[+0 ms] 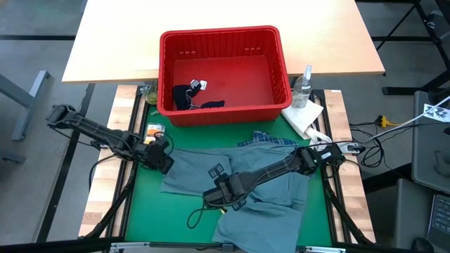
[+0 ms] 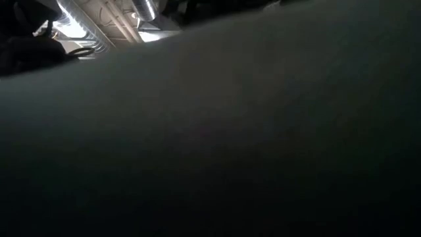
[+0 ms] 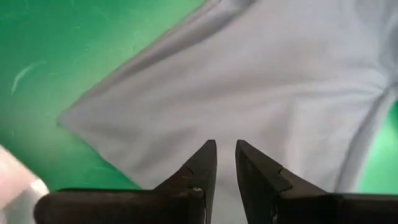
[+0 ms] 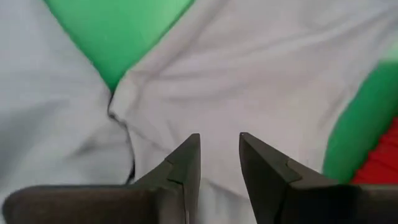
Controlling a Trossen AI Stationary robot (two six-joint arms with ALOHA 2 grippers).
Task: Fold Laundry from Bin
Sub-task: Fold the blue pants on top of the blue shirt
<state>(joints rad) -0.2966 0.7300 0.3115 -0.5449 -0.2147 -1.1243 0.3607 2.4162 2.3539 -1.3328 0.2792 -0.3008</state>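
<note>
High view: I have both arms down on the grey-blue garment, spread over the green mat on the bench.
Left gripper sits at the garment's left edge, jaws slightly apart, nothing between them. Right gripper is mid-cloth, jaws a little apart, nothing clamped. Plaid shirt lies beside the red bin; a dark navy garment inside.
</note>
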